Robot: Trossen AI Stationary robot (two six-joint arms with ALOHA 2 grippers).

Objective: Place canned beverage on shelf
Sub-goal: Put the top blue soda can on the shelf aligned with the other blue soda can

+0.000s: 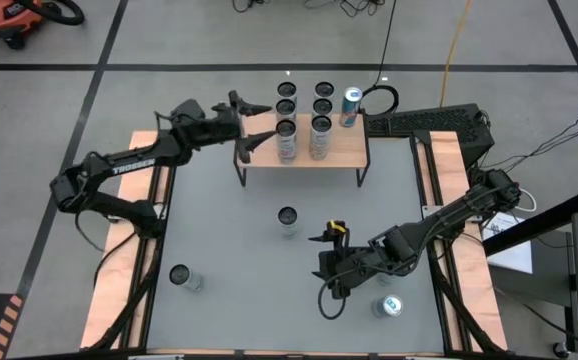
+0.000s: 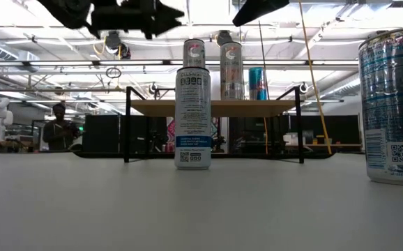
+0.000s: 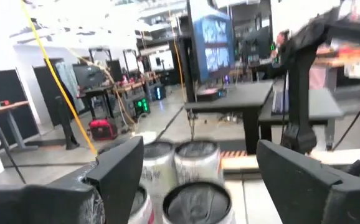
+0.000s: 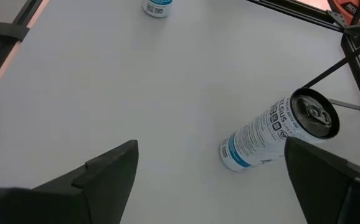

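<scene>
from above, at the left we see the left arm (image 1: 119,170) folded at the table's left edge, its forearm reaching toward the far side. the left gripper (image 1: 257,125) sits at the left end of the shelf (image 1: 344,151), fingers spread wide with nothing between them, just beside the nearest shelf can (image 1: 287,139). in its wrist view the two dark fingers (image 3: 121,171) frame the can tops without touching them.

nearer us on the left, a lone can (image 1: 181,277) stands on the grey table (image 1: 229,240).

moving to the middle, the shelf stands at the table's far edge and carries six silver cans in two columns, plus a teal can (image 1: 351,106) at its far right corner. in front of the shelf a silver can (image 1: 288,221) stands upright on the table, well apart from both grippers.

further right, the right arm (image 1: 449,215) bends in from the right edge, its forearm angled toward the near side of the table. the right gripper (image 1: 327,274) hangs well above the table over the near centre, jaws fully spread and empty. another can (image 1: 390,305) stands close to the right of it.
</scene>
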